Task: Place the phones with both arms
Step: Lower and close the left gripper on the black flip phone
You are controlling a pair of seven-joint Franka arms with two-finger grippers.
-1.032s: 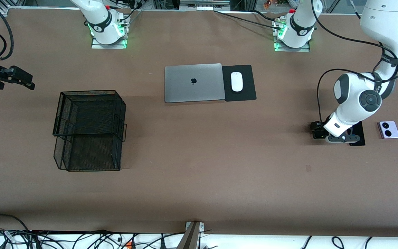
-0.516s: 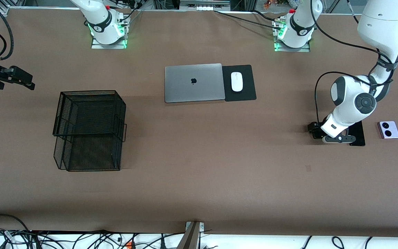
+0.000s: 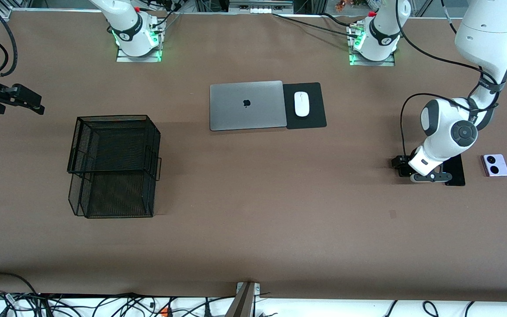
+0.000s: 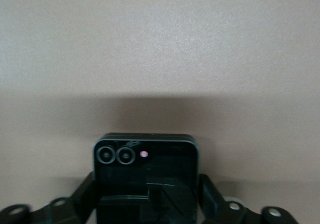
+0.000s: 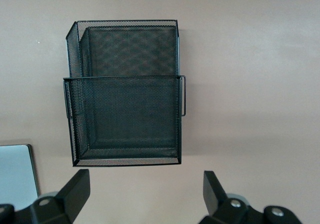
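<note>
My left gripper is down at the table near the left arm's end. In the left wrist view its fingers are on both sides of the small square black folded phone, but the gripper is not yet shut on it. The arm hides part of that phone in the front view. The black slab between the gripper's fingers is that phone, partly covered by the arm. The lilac-white phone lies past the slab, nearer the table's end. My right gripper waits in the air at the right arm's end, open and empty.
A black wire-mesh basket stands toward the right arm's end; it also shows in the right wrist view. A closed silver laptop and a white mouse on a black pad lie mid-table near the bases.
The left arm's wrist and hand have come down slightly over the folded phone. The right arm has not moved.
</note>
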